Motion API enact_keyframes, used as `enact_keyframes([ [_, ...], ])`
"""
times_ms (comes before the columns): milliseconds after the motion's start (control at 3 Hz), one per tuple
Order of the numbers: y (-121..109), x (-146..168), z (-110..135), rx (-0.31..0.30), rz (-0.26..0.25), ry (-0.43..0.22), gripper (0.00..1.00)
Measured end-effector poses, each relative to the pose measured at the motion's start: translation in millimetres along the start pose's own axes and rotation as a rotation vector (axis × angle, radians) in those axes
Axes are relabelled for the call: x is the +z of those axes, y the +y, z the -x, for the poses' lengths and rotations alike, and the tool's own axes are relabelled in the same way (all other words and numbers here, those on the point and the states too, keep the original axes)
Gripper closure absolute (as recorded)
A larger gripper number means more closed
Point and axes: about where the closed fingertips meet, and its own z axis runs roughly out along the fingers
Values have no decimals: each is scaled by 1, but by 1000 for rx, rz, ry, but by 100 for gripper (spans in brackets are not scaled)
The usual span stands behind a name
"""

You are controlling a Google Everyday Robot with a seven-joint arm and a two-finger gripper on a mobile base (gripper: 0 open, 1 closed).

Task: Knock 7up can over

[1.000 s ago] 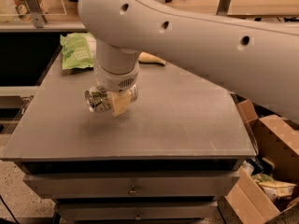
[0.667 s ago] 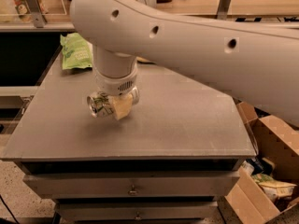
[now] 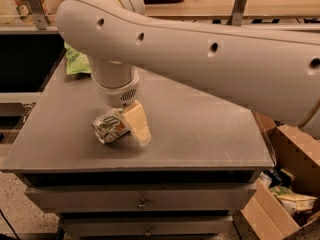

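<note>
The 7up can (image 3: 109,126), silver-white with green markings, lies on its side on the grey table (image 3: 200,134), left of centre and near the front. Its end faces left and forward. My gripper (image 3: 135,130) hangs from the big white arm (image 3: 200,59) and reaches down to the table right beside the can. Its cream tip touches the can's right side. The wrist hides the can's far side.
A green snack bag (image 3: 76,64) lies at the table's back left, partly behind the arm. Open cardboard boxes (image 3: 285,194) with clutter stand on the floor to the right. Drawers (image 3: 142,203) sit under the tabletop. A shelf runs along the back.
The gripper has opened and let go of the can. The can now rests lower, on its side on the tabletop.
</note>
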Motion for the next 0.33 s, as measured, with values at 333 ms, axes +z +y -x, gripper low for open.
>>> enact_keyframes([
  [333,0,0,0,0,0,0,0],
])
